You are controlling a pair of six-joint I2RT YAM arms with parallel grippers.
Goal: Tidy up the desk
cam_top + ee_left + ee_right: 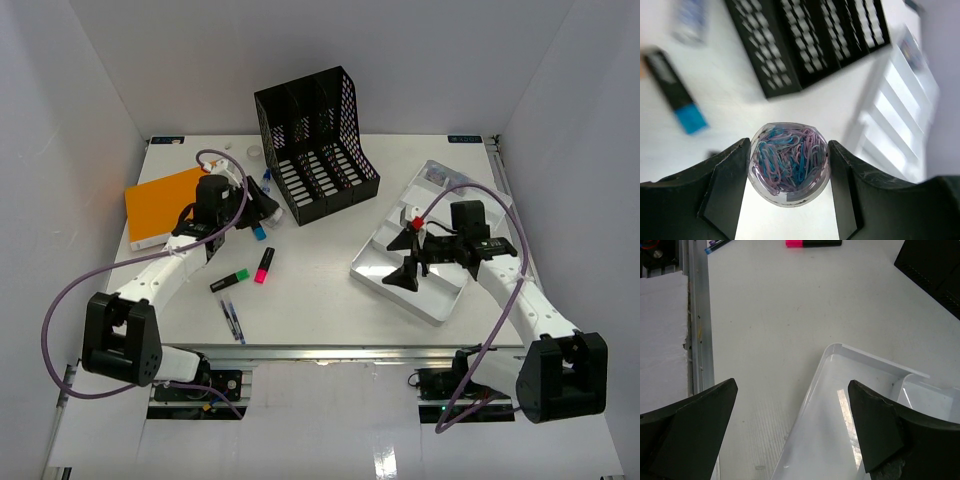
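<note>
The white desk (330,295) carries scattered stationery. Between the fingers of my left gripper (789,200) sits a round clear tub of pink and blue paper clips (789,164). Both pads press its sides, and the blurred desk lies well below it. From the top view, the left gripper (268,208) is just left of the black file rack (315,150). My right gripper (405,262) hangs open over the near left end of the white tray (440,290). Nothing lies between the right gripper's (792,385) black fingers; the tray's corner (840,347) shows below.
An orange notebook (160,200) lies at the left. A blue highlighter (258,232), a pink one (264,266), a green one (230,281) and pens (232,320) lie on the desk in front. The aluminium rail (340,350) runs along the near edge.
</note>
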